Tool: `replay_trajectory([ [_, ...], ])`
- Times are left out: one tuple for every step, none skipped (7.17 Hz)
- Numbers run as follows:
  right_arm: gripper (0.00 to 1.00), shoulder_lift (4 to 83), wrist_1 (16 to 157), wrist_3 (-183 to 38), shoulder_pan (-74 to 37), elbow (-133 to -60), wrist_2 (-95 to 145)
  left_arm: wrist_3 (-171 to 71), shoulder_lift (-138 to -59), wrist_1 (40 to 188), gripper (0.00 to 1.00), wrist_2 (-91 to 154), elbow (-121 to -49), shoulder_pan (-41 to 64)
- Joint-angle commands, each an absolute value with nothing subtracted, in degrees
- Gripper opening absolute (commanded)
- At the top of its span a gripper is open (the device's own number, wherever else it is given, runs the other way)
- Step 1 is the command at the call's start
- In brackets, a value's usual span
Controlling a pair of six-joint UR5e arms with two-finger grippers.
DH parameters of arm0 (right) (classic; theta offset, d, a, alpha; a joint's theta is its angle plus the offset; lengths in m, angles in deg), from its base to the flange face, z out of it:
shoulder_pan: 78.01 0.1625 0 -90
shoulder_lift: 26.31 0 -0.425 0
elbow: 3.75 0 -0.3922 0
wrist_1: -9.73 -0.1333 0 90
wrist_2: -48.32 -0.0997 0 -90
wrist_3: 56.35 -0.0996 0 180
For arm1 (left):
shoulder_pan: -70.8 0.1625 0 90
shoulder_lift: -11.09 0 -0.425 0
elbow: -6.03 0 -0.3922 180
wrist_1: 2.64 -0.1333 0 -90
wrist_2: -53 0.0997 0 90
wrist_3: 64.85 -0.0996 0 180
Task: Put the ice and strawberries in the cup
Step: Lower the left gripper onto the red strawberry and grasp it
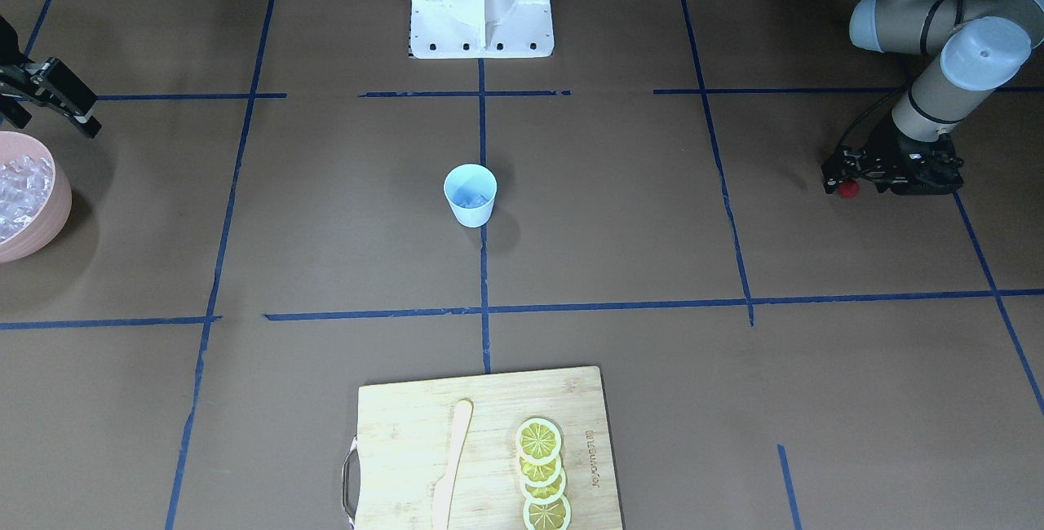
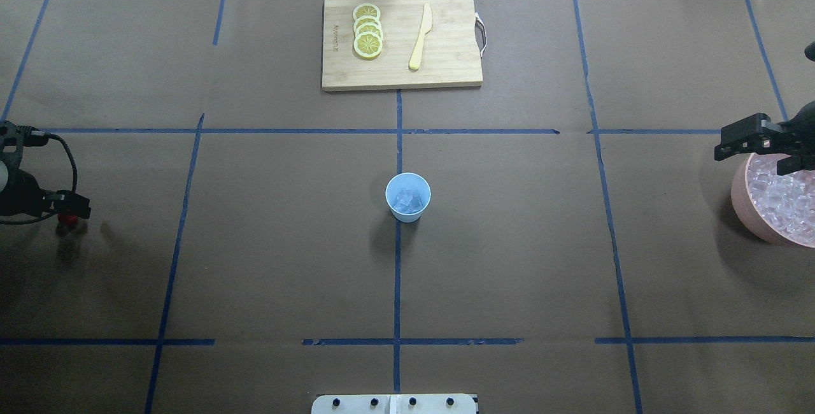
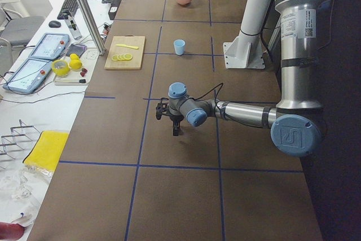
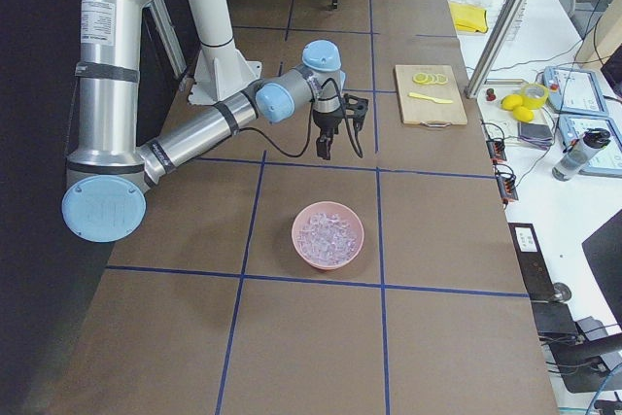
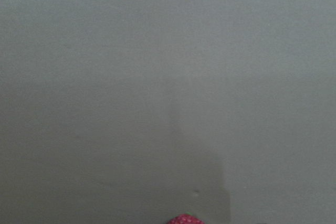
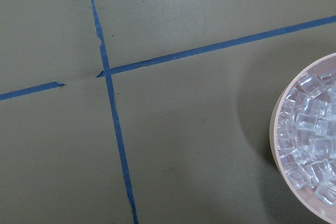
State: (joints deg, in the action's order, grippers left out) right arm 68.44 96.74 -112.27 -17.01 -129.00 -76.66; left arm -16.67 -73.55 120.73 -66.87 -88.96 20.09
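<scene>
Reading the overhead view as a clock face centred on the cup (image 2: 408, 196), the left gripper (image 2: 71, 213) sits far out at 9 o'clock, its jaws still wide around the strawberry (image 2: 67, 218), as far as I can judge. A shadow under the berry suggests it rests on the table. So the cup lies at 3 o'clock from that hand, well apart, along a nearly straight run across the table. I'd call that the relation my next move turns on. The cup stands upright with ice (image 2: 407, 200) already in its bottom. The right gripper (image 2: 756, 154) hovers out at 3 o'clock over the far rim of the pink bowl (image 2: 738, 204). Its jaws look spread and empty, and it is about as far from the cup as the left. The left wrist camera gives me only a sliver of berry at its bottom edge and no cup or fingers. The front-facing view shows the berry clearly at the fingertips. The cutting board (image 2: 446, 70) with lemon slices (image 2: 368, 30) lies at 12 o'clock, off my path.
</scene>
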Motion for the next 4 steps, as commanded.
replay_trajectory([
  [1.0, 68.4, 96.7, -112.3, -17.0, -129.1, -76.7, -16.7, -73.5, 120.8, 0.83, -66.9, -88.5, 20.1],
  [1.0, 68.4, 96.7, -112.3, -17.0, -129.0, -76.7, -16.7, -73.5, 120.8, 0.79, -66.9, -88.5, 20.1],
  [1.0, 68.4, 96.7, -112.3, -17.0, -129.0, -76.7, -16.7, -73.5, 120.7, 0.72, -66.9, -88.5, 20.1],
  [1.0, 68.3, 96.7, -112.3, -17.0, -129.0, -76.7, -16.7, -73.5, 120.7, 0.58, -66.9, -88.5, 20.1],
])
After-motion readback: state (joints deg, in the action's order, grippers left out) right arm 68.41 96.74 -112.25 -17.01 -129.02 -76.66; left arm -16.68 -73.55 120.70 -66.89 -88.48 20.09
